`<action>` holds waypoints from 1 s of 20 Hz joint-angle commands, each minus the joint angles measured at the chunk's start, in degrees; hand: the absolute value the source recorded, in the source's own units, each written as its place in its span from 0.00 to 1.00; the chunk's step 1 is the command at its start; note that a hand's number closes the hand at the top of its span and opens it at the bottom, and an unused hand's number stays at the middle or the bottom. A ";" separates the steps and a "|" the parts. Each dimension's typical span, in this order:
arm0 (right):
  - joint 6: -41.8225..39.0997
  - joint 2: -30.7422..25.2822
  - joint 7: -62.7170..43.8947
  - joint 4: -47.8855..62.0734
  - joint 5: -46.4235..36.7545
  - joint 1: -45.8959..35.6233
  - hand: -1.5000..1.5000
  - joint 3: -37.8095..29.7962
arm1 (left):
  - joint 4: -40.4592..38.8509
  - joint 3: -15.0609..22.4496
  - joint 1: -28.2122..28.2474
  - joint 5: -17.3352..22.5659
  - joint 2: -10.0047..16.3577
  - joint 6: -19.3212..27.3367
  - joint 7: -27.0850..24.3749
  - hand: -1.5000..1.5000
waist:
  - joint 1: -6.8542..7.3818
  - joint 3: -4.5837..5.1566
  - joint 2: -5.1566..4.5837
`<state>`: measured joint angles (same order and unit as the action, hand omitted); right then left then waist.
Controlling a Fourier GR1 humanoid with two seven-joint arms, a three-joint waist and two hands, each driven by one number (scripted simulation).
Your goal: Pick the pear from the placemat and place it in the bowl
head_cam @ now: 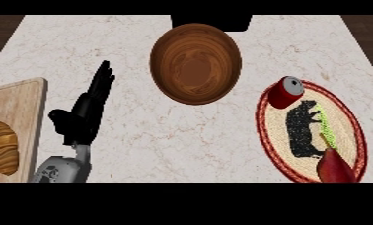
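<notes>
Marble counter (pixel 182 137) bears the bowl (pixel 165 61) and placemat (pixel 271 135), whose pear (pixel 335 167) is cut off below; left hand (pixel 86 108) rests, fingers straight.

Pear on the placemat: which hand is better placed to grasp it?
Probably the right hand, though out of view: the pear lies far right, while the open left hand rests far left.

The red pear (pixel 336 168) runs off the lower edge, only part of it showing, and the near rim of the placemat (pixel 277 130) goes with it. At the left edge, the cutting board (pixel 22 120) and a brown loaf (pixel 7 147) are cut short.
</notes>
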<state>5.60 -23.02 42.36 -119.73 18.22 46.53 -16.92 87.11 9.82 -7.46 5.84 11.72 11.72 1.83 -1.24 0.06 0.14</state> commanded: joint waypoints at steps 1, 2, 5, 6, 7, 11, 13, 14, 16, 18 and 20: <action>-2.82 -4.26 -8.06 0.02 0.94 1.70 0.00 -3.94 | -0.80 0.61 -1.48 -0.46 -1.07 -0.49 0.83 0.50 | 0.74 -0.01 -0.19; -3.18 -5.04 -10.75 -3.18 1.49 5.34 0.00 -5.39 | 3.07 0.42 1.55 -0.74 0.83 -0.61 1.43 0.50 | 0.91 0.01 -0.05; -3.64 -5.10 -13.91 -0.75 -3.91 3.74 0.00 -1.77 | 1.79 -0.68 0.91 0.32 0.50 -1.75 0.86 0.50 | 1.20 -0.02 -0.16; -1.66 -4.53 -17.55 -3.62 -6.58 3.63 0.00 0.15 | 0.09 0.45 -0.61 -1.54 -0.81 -0.39 1.05 0.50 | 1.09 0.00 -0.25; -3.98 -7.44 -20.19 -5.37 -3.41 5.07 0.00 -4.44 | 2.16 2.23 0.67 -3.08 -1.99 0.97 0.69 0.50 | 1.01 0.01 -0.15; -3.34 -8.45 -24.55 3.87 -9.90 -5.12 0.00 -0.03 | -0.97 0.42 -4.12 -1.32 -2.82 -0.42 4.02 0.50 | 1.53 -0.07 -0.30; -5.25 -4.55 -23.90 0.88 -12.67 -2.53 0.00 1.13 | 2.20 -0.28 0.98 -1.07 -1.02 -2.17 2.98 0.50 | 1.11 -0.05 -0.10; -5.04 -5.20 -24.56 3.18 -14.57 -5.77 0.00 2.33 | 1.69 1.11 -0.36 -3.53 -4.00 1.30 1.87 0.50 | 1.21 -0.06 -0.14; -8.96 -2.53 -19.33 5.47 -14.01 -4.06 0.00 2.35 | 1.52 -1.12 -0.38 -2.42 -1.78 -1.14 2.52 0.50 | 0.92 -0.06 -0.07; -9.86 -1.85 -17.05 9.78 -15.92 -6.80 0.00 1.69 | -0.22 -0.20 2.02 -3.56 -3.42 -1.17 -1.87 0.50 | 0.99 -0.06 -0.10; -13.37 -2.38 -15.27 12.15 -13.13 -7.58 0.00 -1.79 | 3.57 -1.54 1.48 -1.36 -1.55 -3.96 2.36 0.50 | 1.01 -0.07 -0.05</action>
<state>-3.48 -26.33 23.50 -112.44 4.80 40.62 -16.47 88.24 8.56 -7.84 3.97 9.92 9.54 3.72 -0.20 0.00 0.02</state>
